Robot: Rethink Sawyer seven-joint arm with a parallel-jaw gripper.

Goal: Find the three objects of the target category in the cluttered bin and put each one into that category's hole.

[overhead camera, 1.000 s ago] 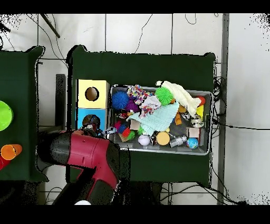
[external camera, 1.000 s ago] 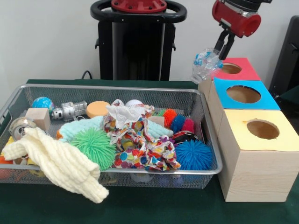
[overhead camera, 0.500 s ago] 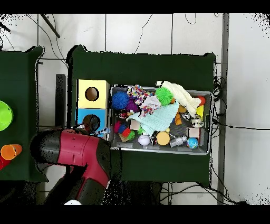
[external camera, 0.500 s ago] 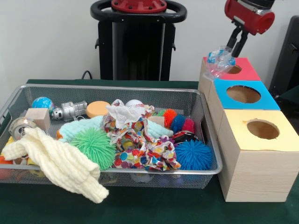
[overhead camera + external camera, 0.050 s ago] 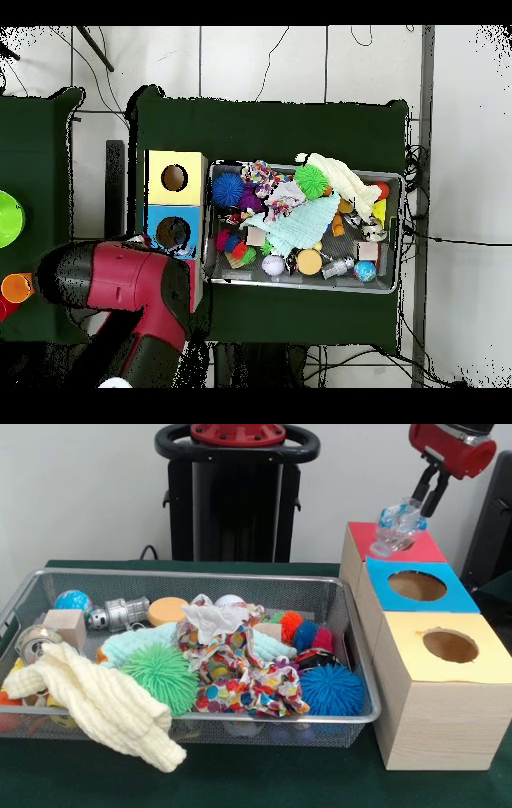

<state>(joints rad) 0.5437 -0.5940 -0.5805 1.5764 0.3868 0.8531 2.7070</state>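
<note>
In the front view my gripper (image 5: 426,498) hangs at the top right, shut on a crumpled clear plastic bottle (image 5: 397,524) with blue marks. The bottle dangles over the edge between the blue box and the red box (image 5: 358,538) and hides the red box's hole. The blue box (image 5: 417,586) and the yellow box (image 5: 450,646) stand in a row in front of it, each with a round hole. The wire bin (image 5: 349,621) to their left holds the clutter. In the overhead view the red arm (image 5: 115,290) hides the gripper, the bottle and the red box.
The bin holds a cream knitted cloth (image 5: 96,700), a green spiky ball (image 5: 162,675), a blue spiky ball (image 5: 331,689), a dotted cloth (image 5: 240,676), a wooden block (image 5: 66,625), a globe ball (image 5: 74,601) and a metal can (image 5: 118,614). A green bowl (image 5: 8,217) sits on the side table.
The gripper carried the plastic bottle rightward and slightly upward, from the near corner of the red box to over its edge with the blue box. The bin's contents stayed put.
</note>
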